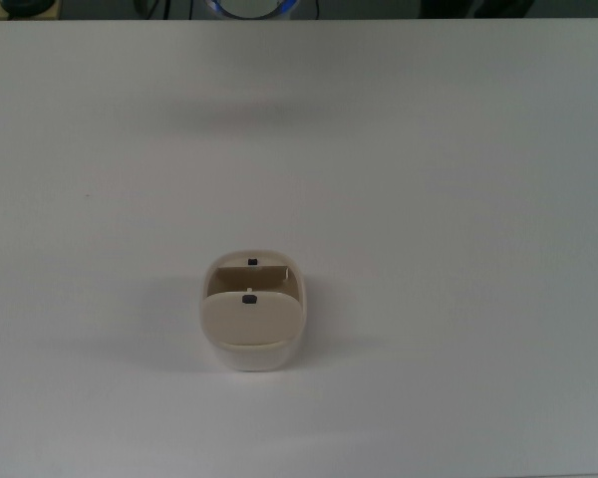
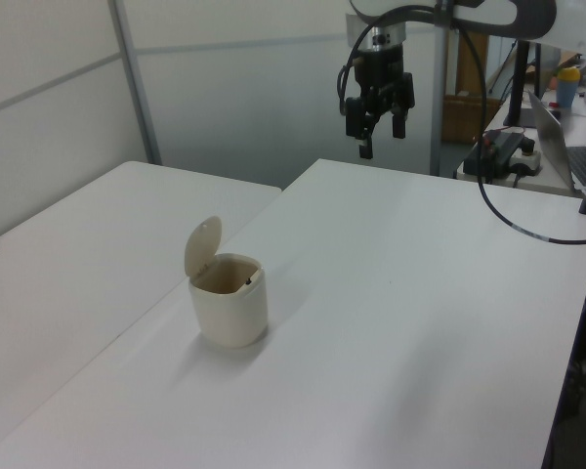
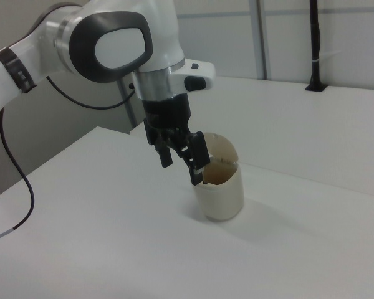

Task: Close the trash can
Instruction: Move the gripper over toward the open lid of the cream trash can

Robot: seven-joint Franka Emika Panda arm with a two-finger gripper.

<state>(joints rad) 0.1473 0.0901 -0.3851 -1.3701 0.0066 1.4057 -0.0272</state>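
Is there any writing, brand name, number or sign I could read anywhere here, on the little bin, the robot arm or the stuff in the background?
None can be read.
The trash can: plain cream plastic, only a small black button, no label.
The arm and its pincer: white and black shells, no legible marking.
The items on the side desk in the left view's right: too small to read, if they carry any text.

The trash can (image 1: 251,317) (image 2: 229,303) (image 3: 219,185) is a small cream-beige bin with rounded sides, standing upright on the white table. Its hinged lid (image 2: 202,245) is tipped up, leaving the mouth open. It sits toward the table's near edge in the top view.
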